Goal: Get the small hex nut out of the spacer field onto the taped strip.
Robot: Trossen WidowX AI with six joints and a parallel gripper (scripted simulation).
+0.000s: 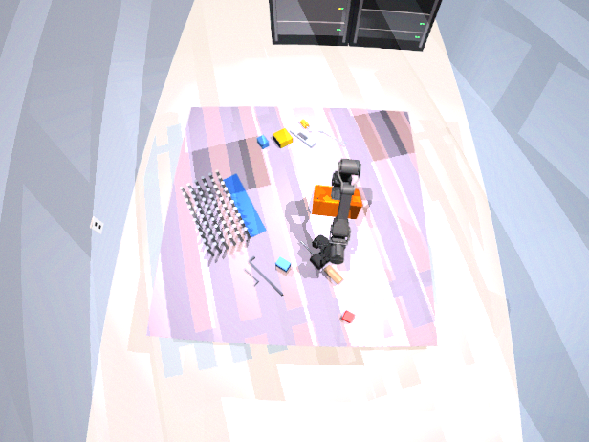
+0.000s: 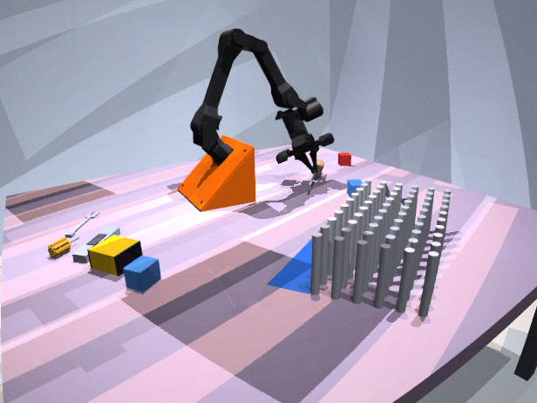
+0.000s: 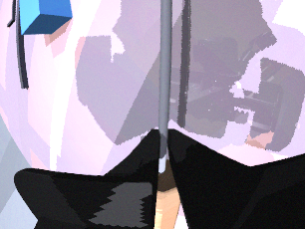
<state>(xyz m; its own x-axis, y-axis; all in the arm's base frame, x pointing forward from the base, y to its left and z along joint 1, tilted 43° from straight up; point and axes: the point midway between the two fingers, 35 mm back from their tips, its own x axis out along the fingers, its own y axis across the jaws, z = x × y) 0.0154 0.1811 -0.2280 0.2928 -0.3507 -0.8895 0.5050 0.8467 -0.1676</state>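
My gripper (image 1: 319,254) (image 2: 310,162) (image 3: 161,134) is shut on a pick tool with a tan wooden handle (image 1: 334,276) (image 2: 320,167) (image 3: 165,209) and a thin metal shaft (image 3: 164,62) (image 2: 309,186). It holds the tool tilted, shaft tip low over the mat, right of the spacers. The grey standing spacers (image 1: 215,215) (image 2: 379,244) form a dense upright field at the mat's left. The blue taped strip (image 1: 246,206) (image 2: 289,272) lies along their near side. I see no nut; the spacers hide it.
An L-shaped hex key (image 1: 263,278) (image 3: 20,49) and a light blue cube (image 1: 283,264) (image 2: 353,187) (image 3: 47,2) lie between gripper and field. A red cube (image 1: 348,316) (image 2: 344,159), the orange arm base (image 1: 325,201) (image 2: 222,179), a yellow box (image 1: 282,138) (image 2: 111,255), a blue cube (image 1: 262,142) (image 2: 141,272) and a screwdriver (image 2: 58,248) stand elsewhere.
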